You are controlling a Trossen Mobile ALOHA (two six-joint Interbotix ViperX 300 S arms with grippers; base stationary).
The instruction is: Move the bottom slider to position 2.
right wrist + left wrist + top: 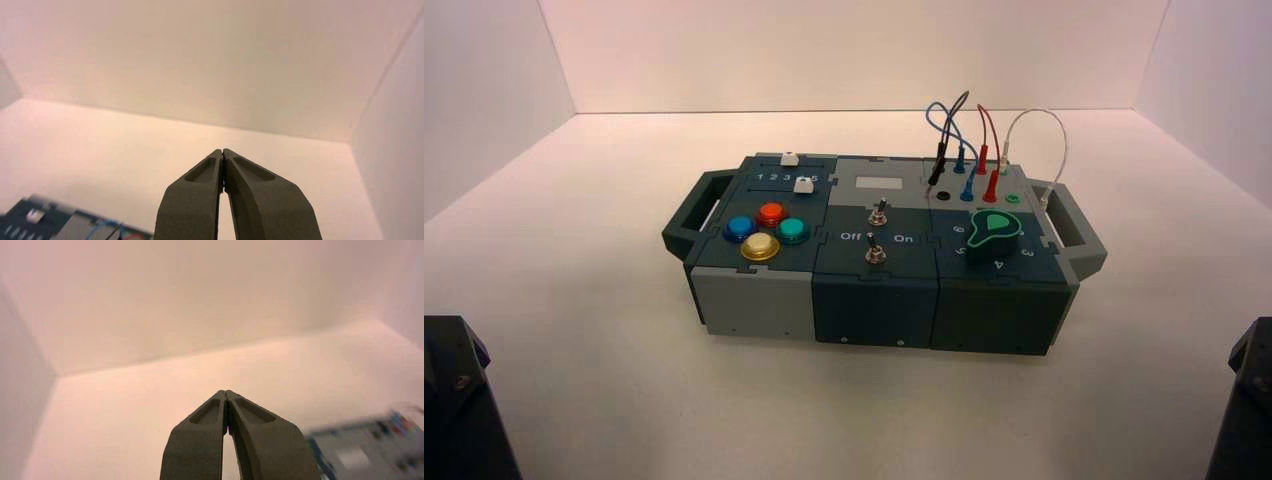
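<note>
Jaws together on the left gripper [226, 395], parked left of the box [876, 310], well apart from it; bottom slider [804, 186] sits on the box's left panel, nearer of two white sliders, beyond the coloured buttons. Likely risk: closed tips coming in too high or off-line could skid over the small cap, or catch the far slider [790, 159] close behind; pushing too long could overshoot 2. Right gripper [223, 154] parked right, jaws together too.
</note>
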